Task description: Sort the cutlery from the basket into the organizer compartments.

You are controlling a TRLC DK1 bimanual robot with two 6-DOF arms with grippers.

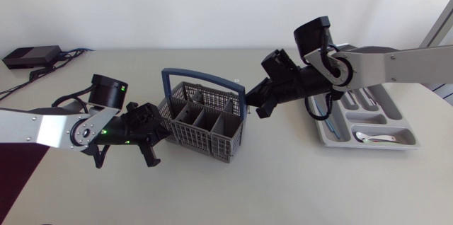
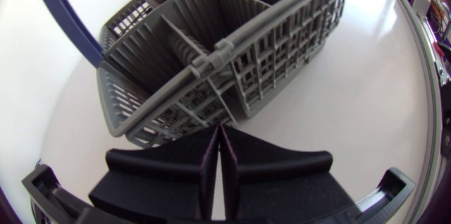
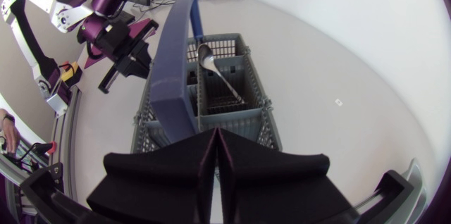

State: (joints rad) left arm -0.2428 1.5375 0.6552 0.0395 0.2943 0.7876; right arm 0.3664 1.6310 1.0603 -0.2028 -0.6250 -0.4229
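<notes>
The grey basket [image 1: 205, 120] stands near the middle of the table [image 1: 283, 189], its blue handle [image 1: 202, 75] arching upright over the compartments. The left gripper [image 2: 218, 134] sits low at the basket's left side, its tips right up against the mesh wall; its two fingers are pressed flat together with nothing between them. The right gripper [image 3: 215, 138] hangs just beside the right end of the blue handle, above the basket's right rim, and its fingers likewise meet along their whole length, holding nothing. A spoon [image 3: 209, 60] leans in one of the basket's far compartments, bowl up and resting near the rim; the left wrist view shows its bowl at the far edge of the basket. The other basket compartments look dark, and their contents cannot be made out. The grey organizer [image 1: 407, 142] lies on the right of the table, apart from the basket, partly under the right arm. A second spoon [image 1: 375, 138] rests in its near crosswise compartment. More pieces lie in its long compartments, though their kind is hard to tell.
</notes>
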